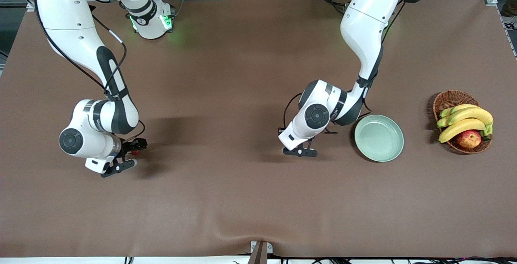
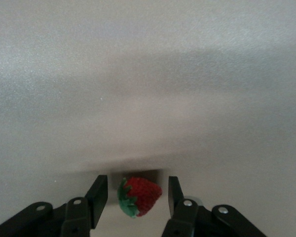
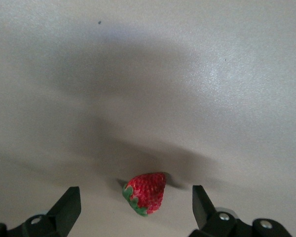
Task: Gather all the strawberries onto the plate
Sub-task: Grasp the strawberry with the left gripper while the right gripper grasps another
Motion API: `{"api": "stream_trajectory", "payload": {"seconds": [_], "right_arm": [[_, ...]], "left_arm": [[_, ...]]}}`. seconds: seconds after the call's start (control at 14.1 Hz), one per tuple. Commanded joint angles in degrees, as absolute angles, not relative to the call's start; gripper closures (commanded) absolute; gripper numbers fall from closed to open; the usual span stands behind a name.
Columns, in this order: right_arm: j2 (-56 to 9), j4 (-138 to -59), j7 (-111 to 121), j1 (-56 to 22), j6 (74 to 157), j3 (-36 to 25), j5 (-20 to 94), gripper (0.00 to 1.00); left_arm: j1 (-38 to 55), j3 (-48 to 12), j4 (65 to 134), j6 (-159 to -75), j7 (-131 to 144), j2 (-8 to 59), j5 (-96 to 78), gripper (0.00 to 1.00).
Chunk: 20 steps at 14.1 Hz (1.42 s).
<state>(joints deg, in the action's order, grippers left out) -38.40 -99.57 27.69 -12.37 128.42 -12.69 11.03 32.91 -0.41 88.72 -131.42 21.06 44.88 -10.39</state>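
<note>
In the right wrist view a red strawberry with a green cap lies on the table between the wide-open fingers of my right gripper, touching neither. In the front view this gripper is low over the table at the right arm's end, with a bit of red between its fingers. In the left wrist view a second strawberry lies between the open fingers of my left gripper, with a gap on each side. In the front view this gripper is low beside the empty mint-green plate. A third strawberry is out of view.
A brown wicker basket with bananas and a red-yellow apple stands toward the left arm's end of the table, past the plate. The brown cloth has a ripple at the front edge near a clamp.
</note>
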Motion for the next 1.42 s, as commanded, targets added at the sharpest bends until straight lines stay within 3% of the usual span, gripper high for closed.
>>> {"api": "stream_trajectory", "payload": {"seconds": [0.0,0.14,0.28,0.36,0.5,0.57,0.78,1.0,1.07,1.35], "right_arm": [[-39.46,-98.61,27.60,-11.25,128.50,-11.78,11.16,0.00],[-39.46,-98.70,27.60,-11.25,128.50,-11.69,11.16,0.00],[-39.46,-98.70,27.95,-11.25,128.50,-11.69,11.16,0.00],[-39.46,-98.70,28.47,-11.16,128.50,-11.69,11.16,0.00],[-39.46,-98.70,28.56,-11.16,128.41,-11.69,11.16,0.00],[-39.46,-98.79,28.65,-11.25,128.41,-11.69,11.16,0.12],[-39.46,-98.88,29.70,-11.16,128.32,-11.69,11.16,0.62],[-39.37,-98.79,32.86,-10.55,128.41,-11.69,11.16,0.92],[-39.20,-98.70,33.92,-10.63,128.41,-11.69,11.16,1.00],[-34.82,-98.61,38.32,-11.77,124.39,-11.16,11.16,1.00]], "left_arm": [[33.57,0.18,88.33,-132.10,22.06,45.35,-8.70,0.47],[33.57,0.18,88.33,-132.10,22.06,45.44,-8.70,0.60],[33.57,0.18,88.33,-132.10,21.97,45.18,-8.70,0.82],[33.49,0.18,88.33,-132.01,21.97,44.74,-8.70,0.88],[32.96,0.18,88.24,-131.40,21.80,43.78,-8.61,0.90],[32.61,0.18,88.33,-130.53,21.71,43.07,-8.61,0.90],[31.38,0.26,88.85,-125.26,21.97,39.39,-8.70,0.91],[29.71,0.44,94.46,-124.72,21.36,33.51,-8.35,0.91],[28.75,0.44,96.92,-124.72,21.10,31.22,-6.87,0.91],[23.13,0.26,103.96,-124.72,15.93,25.50,-2.55,0.90]]}}
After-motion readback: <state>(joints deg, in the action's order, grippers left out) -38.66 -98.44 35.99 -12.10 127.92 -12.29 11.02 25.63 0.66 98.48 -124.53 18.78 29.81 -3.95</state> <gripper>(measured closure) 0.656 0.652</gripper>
